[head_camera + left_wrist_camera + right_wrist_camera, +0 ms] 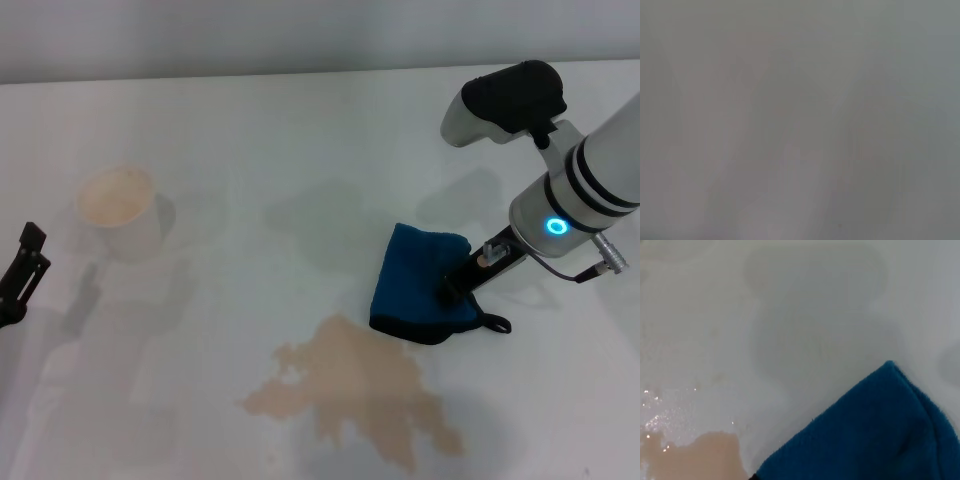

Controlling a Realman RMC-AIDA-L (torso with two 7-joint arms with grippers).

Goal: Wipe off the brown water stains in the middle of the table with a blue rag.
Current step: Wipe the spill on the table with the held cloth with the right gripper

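The blue rag [412, 282] lies bunched on the white table [300, 130], its black-trimmed near edge touching the far tip of the brown water stains [352, 395]. My right gripper [455, 290] reaches down onto the rag's right side and is shut on its cloth. A small black loop pokes out beside it. In the right wrist view the blue rag [865, 435] fills one corner and the brown water stains [695, 456] show close to it, with wet glints on the table. My left gripper [25, 268] is parked at the table's left edge.
A white cup [118, 210] holding tan liquid stands at the left, between the parked left arm and the stains. The left wrist view shows only plain white table [800, 120].
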